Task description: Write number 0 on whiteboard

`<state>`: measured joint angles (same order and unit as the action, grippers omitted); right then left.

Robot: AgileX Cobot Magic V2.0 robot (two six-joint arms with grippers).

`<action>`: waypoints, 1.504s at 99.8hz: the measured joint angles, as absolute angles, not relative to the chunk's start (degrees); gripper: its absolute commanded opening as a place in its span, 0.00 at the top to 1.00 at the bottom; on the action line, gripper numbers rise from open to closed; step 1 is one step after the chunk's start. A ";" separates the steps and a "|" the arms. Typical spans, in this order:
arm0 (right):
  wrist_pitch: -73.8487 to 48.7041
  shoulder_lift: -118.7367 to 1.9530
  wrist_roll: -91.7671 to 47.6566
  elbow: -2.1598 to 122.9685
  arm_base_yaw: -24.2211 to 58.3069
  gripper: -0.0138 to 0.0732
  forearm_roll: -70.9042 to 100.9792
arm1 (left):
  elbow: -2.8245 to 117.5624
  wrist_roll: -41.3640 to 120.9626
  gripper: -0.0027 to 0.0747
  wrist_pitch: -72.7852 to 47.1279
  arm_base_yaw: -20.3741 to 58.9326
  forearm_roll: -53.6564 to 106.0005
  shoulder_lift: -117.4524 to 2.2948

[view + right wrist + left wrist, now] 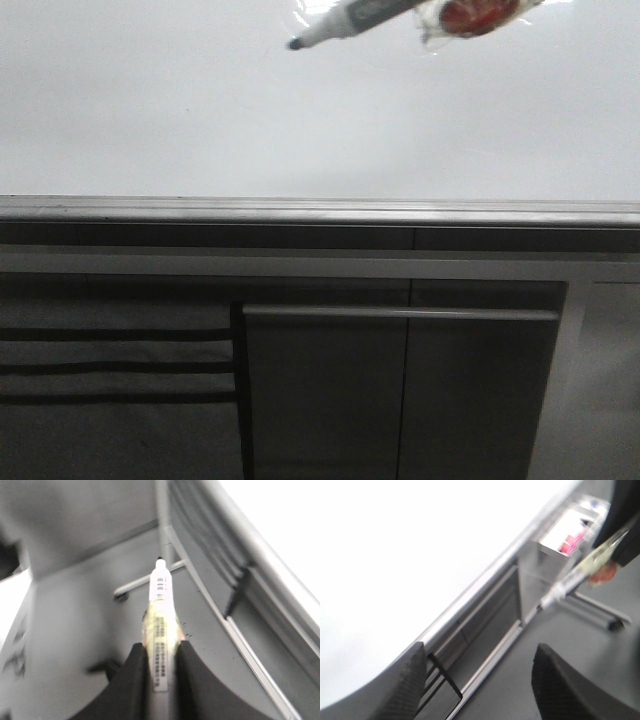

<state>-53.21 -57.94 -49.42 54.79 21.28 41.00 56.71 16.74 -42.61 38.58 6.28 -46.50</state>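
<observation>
The whiteboard (300,120) is glossy white with a grey metal edge strip (320,212). No number 0 shows on it in any view. My right gripper (161,647) is shut on a white marker (161,595) wrapped in yellowish tape. In the front view the marker (350,20) enters at the top, and its dark tip (295,43) points left over the board. I cannot tell whether the tip touches the board. My left gripper (480,650) is open and empty beside the board's edge. The marker also shows in the left wrist view (567,582).
Grey cabinet fronts (400,390) with dark slots (110,365) lie below the board's edge. A pink-and-white box (570,535) and a metal stand leg (600,610) are on the grey floor beyond the board.
</observation>
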 measured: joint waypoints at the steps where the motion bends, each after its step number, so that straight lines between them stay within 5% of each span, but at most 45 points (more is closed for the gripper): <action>1: -52.14 -57.57 -48.21 54.11 20.62 0.88 41.14 | 56.35 16.45 0.42 -42.41 38.24 6.28 -45.77; 43: -28.57 -59.96 -34.08 42.34 11.47 0.88 50.90 | 36.52 7.13 0.42 -31.89 27.91 7.76 -35.38; 85: -42.82 -77.01 -34.91 59.32 10.03 0.88 46.36 | 36.26 7.04 0.42 -30.46 27.91 8.04 -35.38; 150: -54.13 -84.91 -36.58 69.79 5.63 0.88 42.93 | 36.26 7.04 0.42 -29.99 27.91 8.18 -35.38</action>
<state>-54.13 -84.91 -36.58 69.79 5.63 42.93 36.26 7.04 -29.99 27.91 8.18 -35.38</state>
